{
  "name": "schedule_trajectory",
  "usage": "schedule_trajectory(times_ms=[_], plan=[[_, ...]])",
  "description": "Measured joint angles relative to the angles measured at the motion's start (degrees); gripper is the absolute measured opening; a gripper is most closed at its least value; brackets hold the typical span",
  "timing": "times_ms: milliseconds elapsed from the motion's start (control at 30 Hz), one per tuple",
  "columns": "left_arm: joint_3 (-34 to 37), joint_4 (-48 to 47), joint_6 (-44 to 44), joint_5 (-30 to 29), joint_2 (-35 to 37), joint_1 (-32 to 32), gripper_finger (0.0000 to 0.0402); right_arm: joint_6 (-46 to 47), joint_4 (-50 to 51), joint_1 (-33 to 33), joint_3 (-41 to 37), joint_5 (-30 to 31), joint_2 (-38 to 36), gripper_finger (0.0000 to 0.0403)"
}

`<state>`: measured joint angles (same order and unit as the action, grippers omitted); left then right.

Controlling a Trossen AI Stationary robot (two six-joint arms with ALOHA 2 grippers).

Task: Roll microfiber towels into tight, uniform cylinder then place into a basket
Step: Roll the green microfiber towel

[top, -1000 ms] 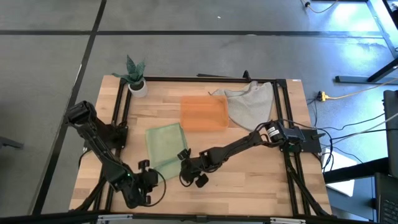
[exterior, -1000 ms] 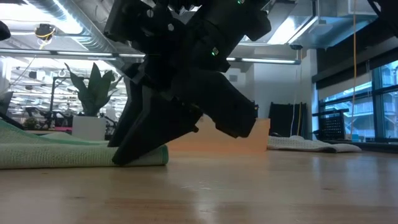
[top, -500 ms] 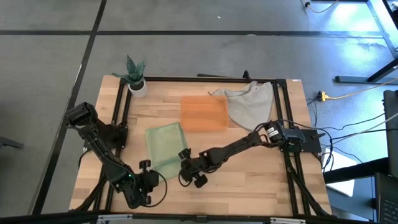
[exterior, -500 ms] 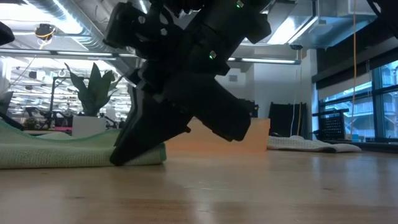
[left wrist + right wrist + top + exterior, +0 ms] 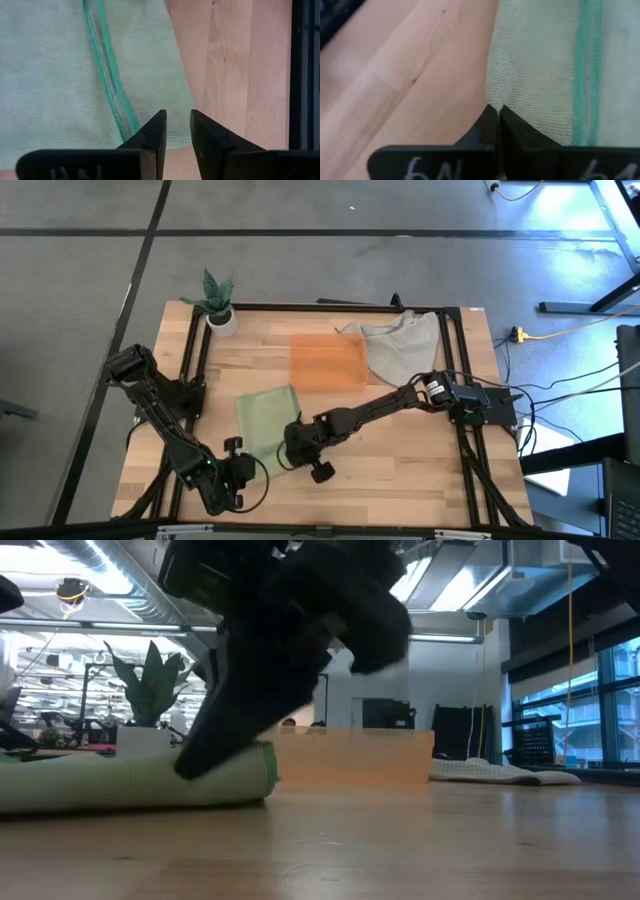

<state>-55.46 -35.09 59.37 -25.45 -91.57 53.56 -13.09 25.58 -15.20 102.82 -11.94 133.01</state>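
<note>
A pale green towel [image 5: 265, 418] with a darker green hem lies on the wooden table in front of the orange basket [image 5: 328, 362]. My right gripper [image 5: 293, 446] is shut on its near right corner. In the low view, the towel's near edge [image 5: 130, 780] bulges like a thick roll under that gripper [image 5: 195, 762]. My left gripper [image 5: 240, 464] stands at the towel's near left corner. Its fingers [image 5: 159, 131] keep a narrow gap, through which the flat towel [image 5: 75, 75] shows. My right gripper pinches the towel's near right corner [image 5: 494, 102] between its two shut fingers. The cloth is drawn up into a small peak at the tips. The fingers slant down from the table's right side. The rest of the towel [image 5: 545, 65] lies on the table. I cannot tell whether my left gripper's tips touch the towel.
A grey towel [image 5: 405, 348] lies crumpled at the far right, beside the basket. A small potted plant [image 5: 218, 305] stands at the far left corner. Black frame rails run along the table's left and right sides. Bare wood lies to the near right.
My right gripper has shut on the towel's near right corner. It has then rolled its wrist, risen a little and gone toward the table's left over the towel. The towel's near edge has come up and looks thicker in the low view. The far part stays flat.
</note>
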Motion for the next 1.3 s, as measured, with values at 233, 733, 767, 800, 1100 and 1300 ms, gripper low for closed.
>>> schedule_trajectory(times_ms=[233,733,767,800,1100,1300], plan=[[0.0,0.0,-0.02,0.74,0.0,0.02,0.0077,7.52,0.33,4.03,2.97,-10.66,-0.02,0.0006],[0.0,-0.23,-3.06,0.98,0.0,0.09,0.0077,17.0,-2.13,11.38,3.48,-11.7,-0.04,0.0008],[0.0,-0.29,-3.06,0.96,0.0,0.09,0.0077,17.32,-2.21,11.65,3.48,-11.7,-0.04,0.0008],[0.0,-0.41,-3.06,0.94,0.0,0.09,0.0077,17.35,-2.23,11.84,3.48,-11.7,-0.04,0.0008],[0.0,-2.09,-5.96,-3.2,-1.56,-0.13,0.0077,17.03,-2.2,12.09,3.48,-11.68,-0.04,0.001],[0.0,-6.66,-4.27,-5.87,-3.39,-1.74,0.0077,16.92,-2.18,12.09,3.48,-11.68,-0.04,0.001]])
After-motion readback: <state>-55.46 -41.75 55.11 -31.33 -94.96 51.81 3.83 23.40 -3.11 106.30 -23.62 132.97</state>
